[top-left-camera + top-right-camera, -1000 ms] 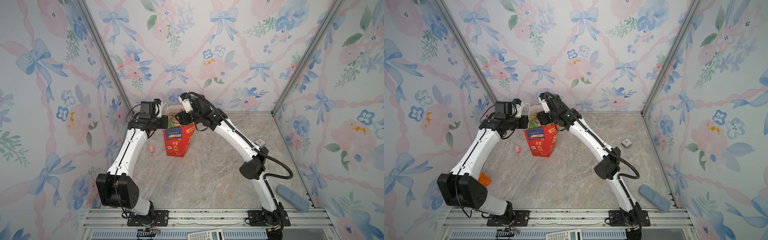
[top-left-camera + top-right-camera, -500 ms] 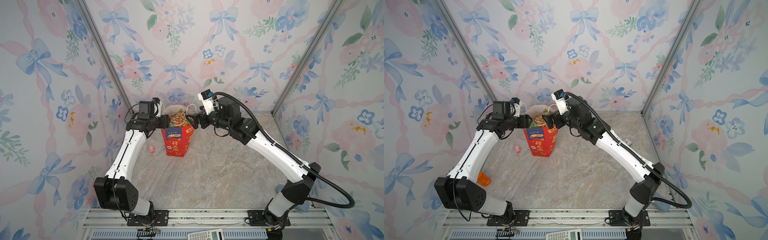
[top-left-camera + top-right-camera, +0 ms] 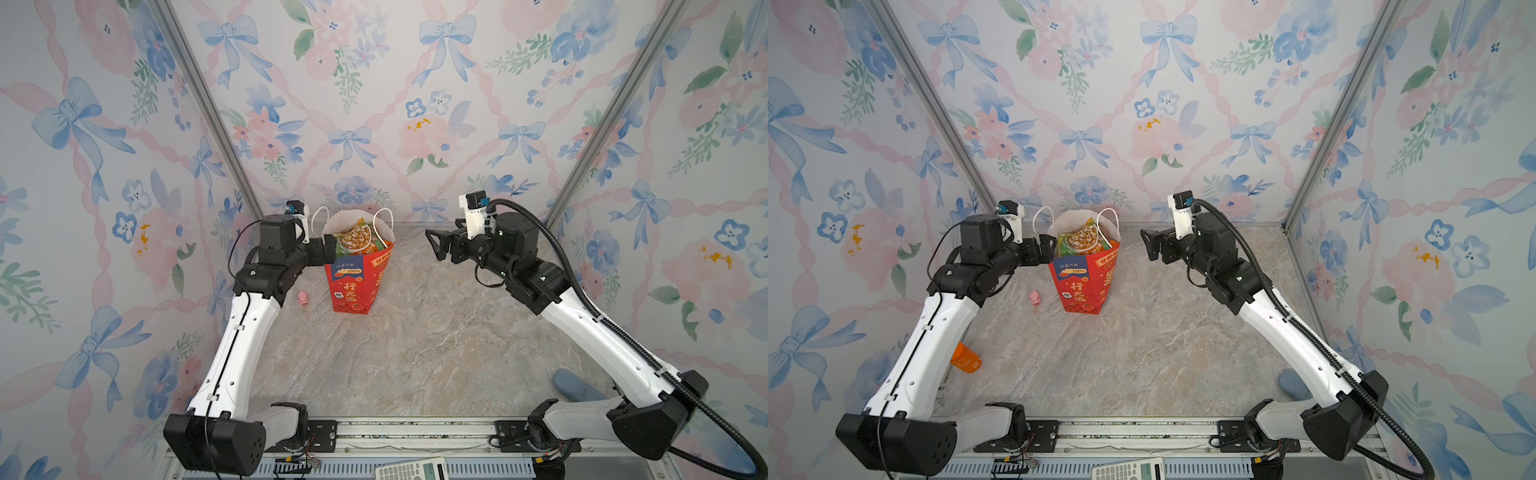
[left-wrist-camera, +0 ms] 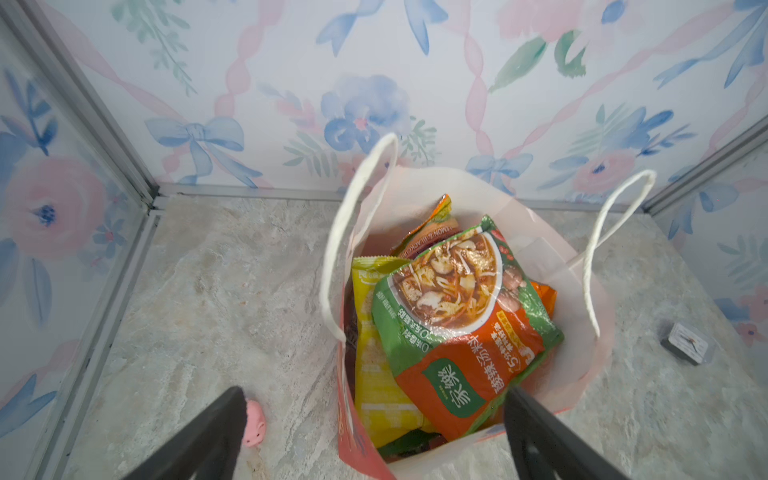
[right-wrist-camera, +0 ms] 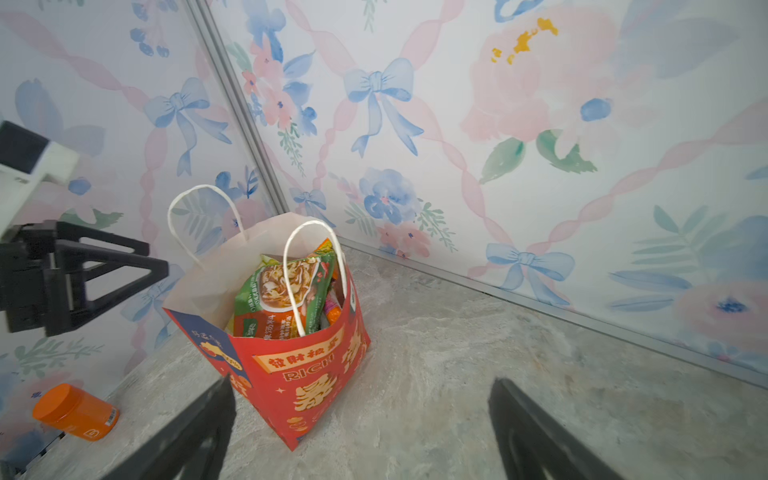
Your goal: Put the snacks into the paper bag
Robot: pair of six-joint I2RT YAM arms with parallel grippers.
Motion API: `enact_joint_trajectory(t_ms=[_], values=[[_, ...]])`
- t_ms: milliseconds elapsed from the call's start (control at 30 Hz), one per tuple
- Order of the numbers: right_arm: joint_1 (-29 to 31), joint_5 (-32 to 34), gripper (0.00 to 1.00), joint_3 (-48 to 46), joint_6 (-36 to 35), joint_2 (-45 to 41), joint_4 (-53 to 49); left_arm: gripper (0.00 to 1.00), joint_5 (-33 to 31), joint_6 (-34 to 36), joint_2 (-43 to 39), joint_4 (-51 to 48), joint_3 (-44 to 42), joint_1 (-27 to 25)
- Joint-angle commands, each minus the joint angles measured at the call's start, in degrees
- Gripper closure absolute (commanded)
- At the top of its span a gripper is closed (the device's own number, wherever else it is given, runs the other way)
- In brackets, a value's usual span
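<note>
The red paper bag [image 3: 353, 291] [image 3: 1084, 291] [image 5: 307, 374] stands upright near the back wall, its white rim [image 4: 582, 291] open. Snacks fill it: a green-orange packet [image 3: 358, 245] [image 3: 1080, 243] [image 4: 457, 328] [image 5: 278, 299] lies on top, with a yellow packet [image 4: 374, 353] beside it. My left gripper [image 3: 330, 249] [image 3: 1048, 249] [image 4: 374, 392] hovers open at the bag's left rim, gripping nothing. Well to the right of the bag, my right gripper [image 3: 434, 245] [image 3: 1148, 245] [image 5: 361, 382] is open and empty, pointing at the bag.
A tiny pink toy figure [image 3: 303, 297] [image 3: 1035, 297] [image 4: 254, 424] lies left of the bag. An orange jar [image 3: 966, 358] [image 5: 75, 411] lies behind the left arm. A blue pad [image 3: 577, 386] [image 3: 1293, 384] sits front right. A small white square object [image 4: 688, 343] rests right of the bag.
My right gripper has pulled back from over the bag's mouth to the right and stands open. My left gripper has opened at the bag's left rim. The green-orange packet now sits in the bag.
</note>
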Motion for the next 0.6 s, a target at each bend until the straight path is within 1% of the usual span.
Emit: enact_joint_trajectory(t_ms=[0, 133, 200, 267, 367, 433, 500, 567], values=[[-3.6, 1.8, 0.04, -7.7, 2.0, -3.2, 1.1, 0.02, -6.3, -3.2, -9.5, 10.5, -7.5, 0.5], [-8.2, 5.2, 0.03, -18.3, 1.5, -7.1, 3.5, 0.02, -11.2, -5.3, -23.1, 24.0, -22.1, 0.5], [-10.2, 8.2, 0.04, -24.2, 1.3, -9.0, 6.3, 0.02, -14.0, -6.5, -29.2, 31.5, -30.7, 0.5], [-12.4, 10.5, 0.04, -30.5, 1.2, -11.1, 10.0, 0.02, -16.5, -7.7, -33.8, 37.0, -39.4, 0.5], [-14.5, 14.8, 0.03, -39.0, -2.0, -14.9, 16.2, 0.02, -19.1, -8.9, -36.2, 40.8, -47.0, 0.5], [-15.1, 18.8, 0.03, -44.2, -5.1, -16.7, 21.1, 0.02, -21.1, -8.1, -36.0, 41.2, -49.8, 0.4], [-16.7, 20.0, 0.03, -48.6, -6.8, -17.6, 25.7, 0.02, -24.7, -6.0, -34.8, 42.7, -52.9, 0.5], [-17.6, 20.9, 0.04, -52.0, -8.6, -17.0, 30.2, 0.02, -27.6, -5.2, -33.5, 46.8, -56.0, 0.3]])
